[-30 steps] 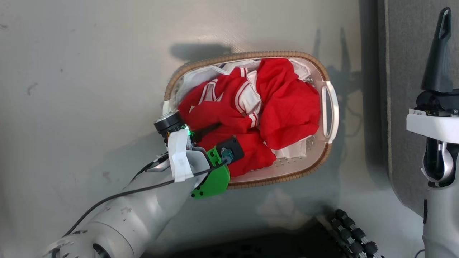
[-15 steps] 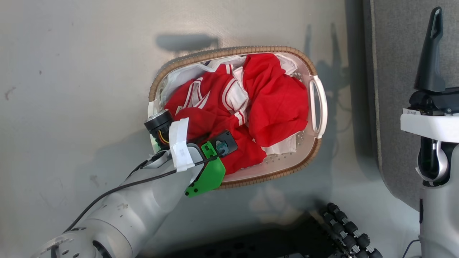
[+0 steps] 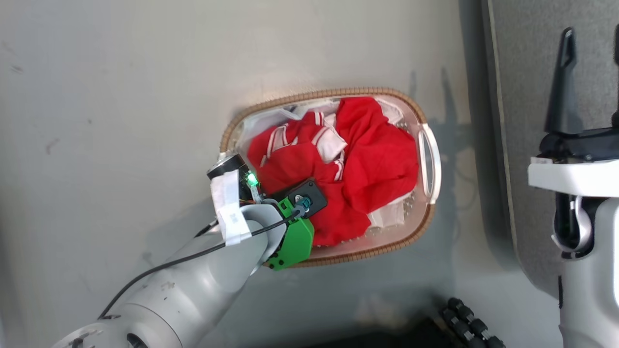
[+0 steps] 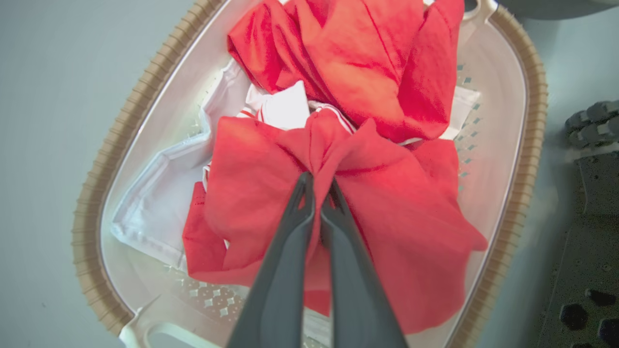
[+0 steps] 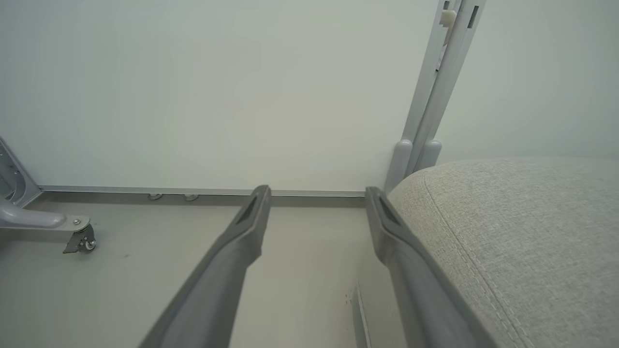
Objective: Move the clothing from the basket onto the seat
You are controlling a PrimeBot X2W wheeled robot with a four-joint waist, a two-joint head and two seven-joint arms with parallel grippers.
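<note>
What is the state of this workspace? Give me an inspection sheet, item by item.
Surface: bare grey floor; the basket stands on it.
Job's things: red clothing heaped in the basket over a white liner; grey seat to the basket's right.
Clutter: nothing seen.
Grippers: left gripper shut on a fold of the clothing; right gripper open, holding nothing, beside the seat.
Cables: black cable running along the left arm.
Surroundings: white wall; a wheeled metal foot.

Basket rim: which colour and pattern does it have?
The basket rim is light brown with a ribbed, woven look; clearest in the left wrist view.
</note>
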